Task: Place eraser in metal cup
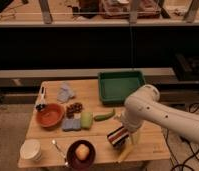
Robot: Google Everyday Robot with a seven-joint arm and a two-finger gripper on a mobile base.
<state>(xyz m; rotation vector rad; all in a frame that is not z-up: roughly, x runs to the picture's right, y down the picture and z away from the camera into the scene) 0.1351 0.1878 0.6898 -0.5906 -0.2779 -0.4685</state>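
Note:
The eraser [118, 136], a small block with dark, white and reddish stripes, sits tilted at the tip of my white arm, over the front right of the wooden table [100, 102]. My gripper [122, 131] is at the eraser, mostly hidden by the wrist, and is open. A small dark cup-like object [41, 106] with a light handle stands at the table's left edge behind the red bowl. I cannot tell if it is the metal cup.
A green tray [139, 76] is at the back right. A red bowl [49, 115], grey-blue pad [71, 125], green block [86, 120] and green vegetable [104, 116] lie mid-table. A white bowl [30, 149], spoon [58, 148] and dark plate [70, 154] holding a round fruit are in front. A yellow object [127, 149] lies under the eraser.

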